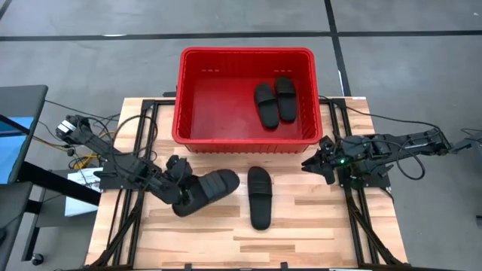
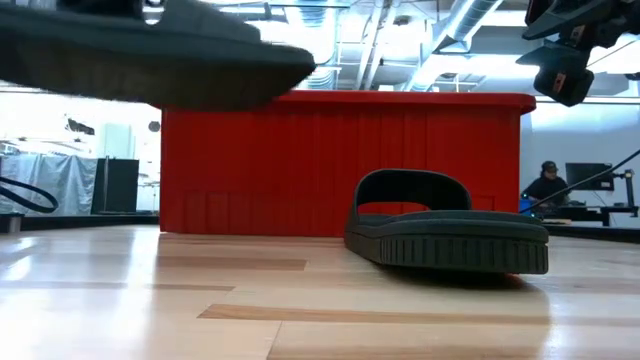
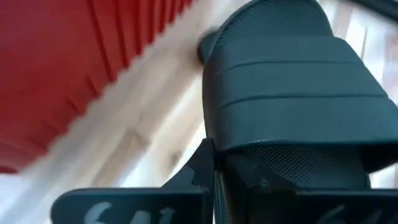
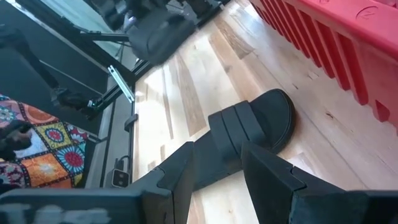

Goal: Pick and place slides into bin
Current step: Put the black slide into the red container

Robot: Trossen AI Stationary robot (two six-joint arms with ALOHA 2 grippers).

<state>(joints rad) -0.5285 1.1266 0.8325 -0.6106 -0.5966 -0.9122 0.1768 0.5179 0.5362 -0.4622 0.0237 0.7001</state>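
Gripping one slide point(image 1: 213, 188) clear of the table point(image 1: 301, 226), the left claw point(image 1: 181, 197) is clenched on its heel end with the toe pointing ahead toward the bin point(image 1: 245, 56), a hold that probably suits carrying it over the rim. The right claw point(image 1: 322, 167) waits released and empty beside the bin's near corner, the last loose slide point(image 1: 259, 196) lying between the two claws. Only the low view confirms the lift; only the high view shows two slides point(image 1: 273, 101) already binned.
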